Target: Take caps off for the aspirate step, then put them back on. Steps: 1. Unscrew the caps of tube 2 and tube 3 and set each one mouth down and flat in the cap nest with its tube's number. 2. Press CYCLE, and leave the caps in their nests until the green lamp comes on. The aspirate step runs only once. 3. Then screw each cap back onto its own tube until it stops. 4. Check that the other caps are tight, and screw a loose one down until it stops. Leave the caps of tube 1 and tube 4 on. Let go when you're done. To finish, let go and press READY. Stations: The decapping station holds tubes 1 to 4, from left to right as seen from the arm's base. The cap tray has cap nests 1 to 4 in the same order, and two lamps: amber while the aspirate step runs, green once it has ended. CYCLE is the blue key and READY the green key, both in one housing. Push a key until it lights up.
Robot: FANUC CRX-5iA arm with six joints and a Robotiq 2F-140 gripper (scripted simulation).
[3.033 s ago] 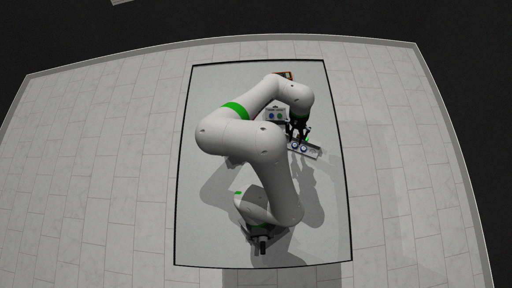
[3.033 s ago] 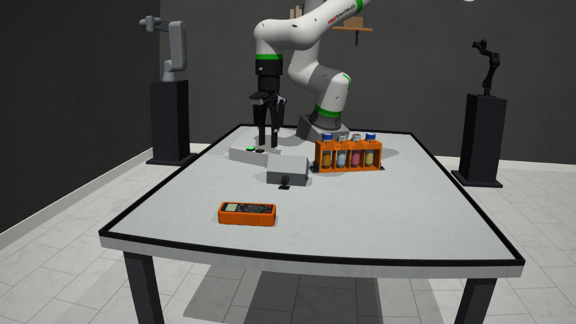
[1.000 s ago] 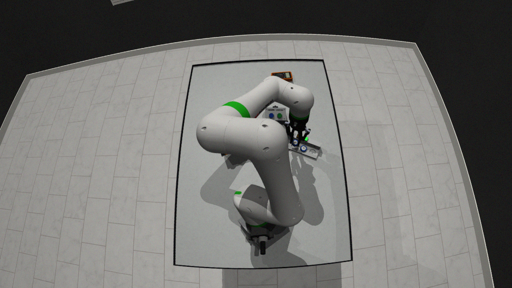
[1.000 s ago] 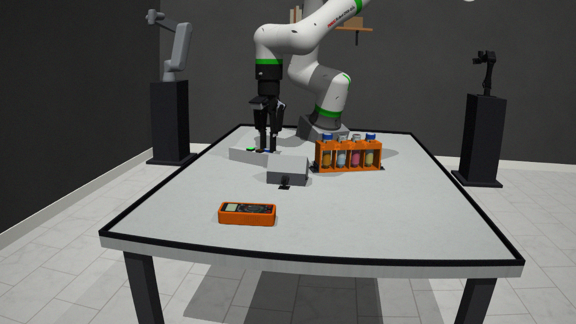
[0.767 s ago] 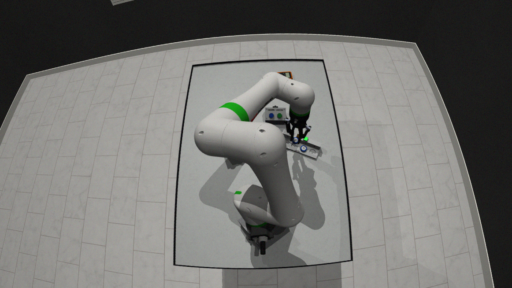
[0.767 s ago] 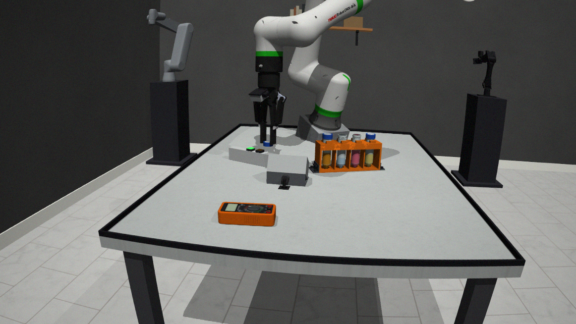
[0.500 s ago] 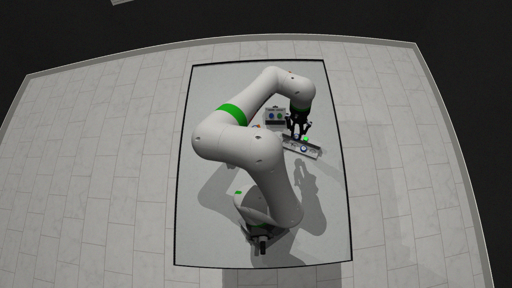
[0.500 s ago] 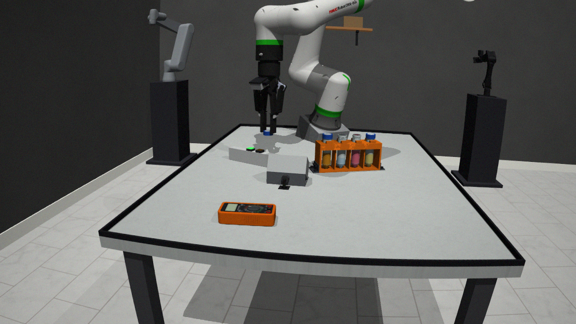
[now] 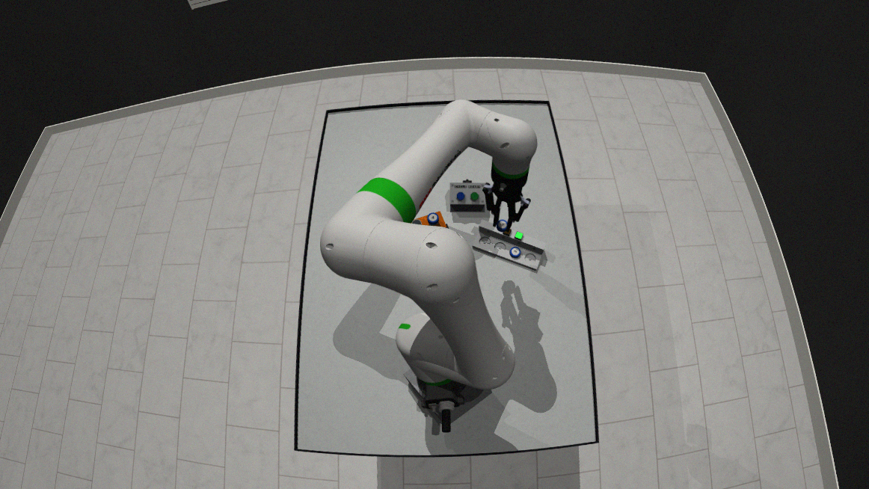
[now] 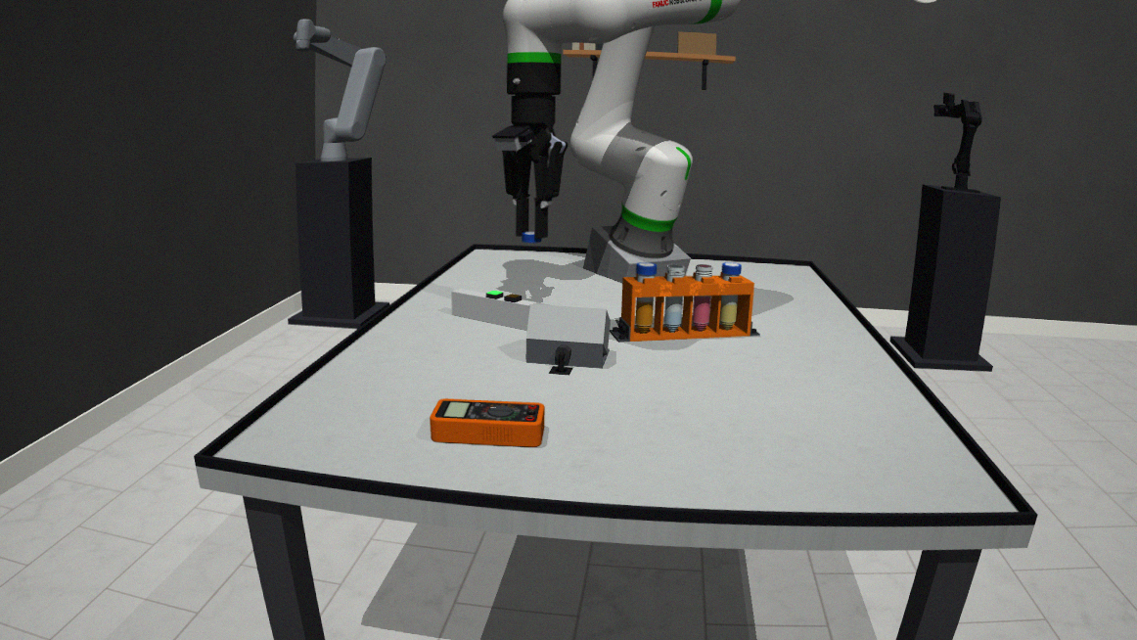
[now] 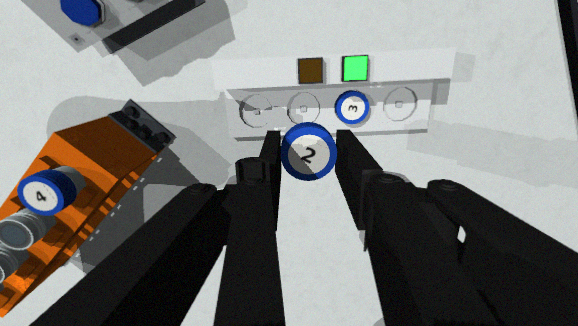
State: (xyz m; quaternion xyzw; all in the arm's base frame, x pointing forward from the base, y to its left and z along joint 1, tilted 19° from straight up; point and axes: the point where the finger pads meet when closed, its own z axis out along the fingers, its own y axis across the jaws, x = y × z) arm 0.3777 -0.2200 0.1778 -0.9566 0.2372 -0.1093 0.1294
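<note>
My gripper [image 9: 503, 220] [image 10: 528, 228] [image 11: 308, 151] is shut on the blue cap 2 [image 9: 502, 226] [image 10: 527, 236] [image 11: 308, 152] and holds it well above the cap tray [image 9: 540, 249] [image 10: 477, 308] [image 11: 425, 112]. Cap 3 [image 9: 514, 253] [image 11: 352, 107] sits in nest 3; the other nests are empty. The green lamp [image 9: 518, 235] [image 10: 493, 294] [image 11: 355, 68] is lit and the amber lamp [image 10: 512, 297] [image 11: 310, 70] is dark. The orange tube rack [image 9: 419, 219] [image 10: 688, 305] [image 11: 100, 150] holds capped tube 4 [image 10: 646, 270] [image 11: 47, 191] and capped tube 1 [image 10: 731, 270]; the two middle tubes [image 10: 689, 272] are open.
The grey key housing [image 9: 467, 206] [image 10: 567, 334] with the blue key [image 9: 460, 196] [image 11: 80, 10] and green key [image 9: 474, 196] stands between rack and tray. An orange multimeter [image 10: 487, 421] lies toward the table edge far from the arm's base.
</note>
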